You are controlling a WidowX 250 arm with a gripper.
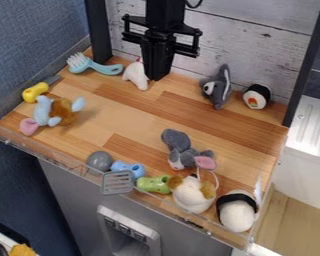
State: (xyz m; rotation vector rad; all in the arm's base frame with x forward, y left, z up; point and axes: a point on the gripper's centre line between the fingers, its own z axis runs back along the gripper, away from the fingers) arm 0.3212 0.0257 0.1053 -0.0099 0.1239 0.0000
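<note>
The black gripper (156,75) hangs at the back of the wooden work surface, pointing down, right beside a white plush toy (136,75); whether they touch I cannot tell. Left of that toy lies a light blue brush (96,66) with white bristles. To the right, near the back wall, are a grey plush toy (218,87) and a sushi-like plush (257,96) with a black band. A blue and brown plush (56,111) with a pink part lies at the left, near a yellow-handled tool (36,92).
Along the front edge are a grey plush with a pink ear (183,150), a grey ball (99,161), a blue toy (128,169), a green toy (153,184), a white-brown plush (192,194), a black-banded white plush (237,212) and a grey slotted spatula (117,182). A clear rim (69,162) borders the front.
</note>
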